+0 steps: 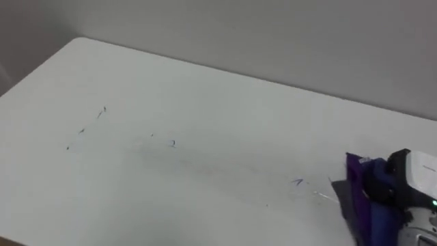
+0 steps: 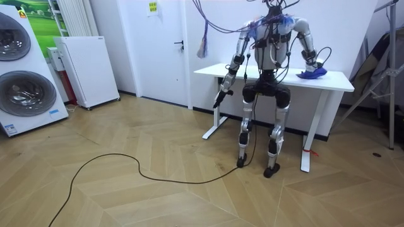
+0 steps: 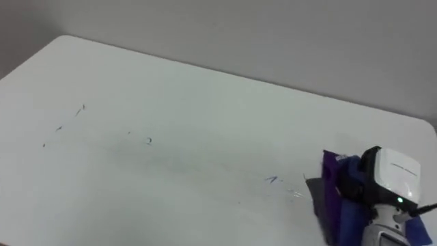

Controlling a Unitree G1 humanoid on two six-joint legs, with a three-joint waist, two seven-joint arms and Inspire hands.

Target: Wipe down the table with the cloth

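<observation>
My right hand (image 1: 386, 184) rests on the purple cloth (image 1: 356, 179) at the near right part of the white table (image 1: 205, 96). The cloth lies bunched on the tabletop with one edge standing up. My fingers are buried in its folds, so I cannot tell whether they clasp it or just press on it. Small dark pen marks (image 1: 298, 181) sit just beside the cloth, toward the table's middle, and a few more specks (image 1: 102, 111) lie well apart from it, toward the table's left end. I stand upright against the table's near edge. My left hand (image 2: 219, 99) hangs below the tabletop at its left end, touching nothing. Its fingers are wide open.
</observation>
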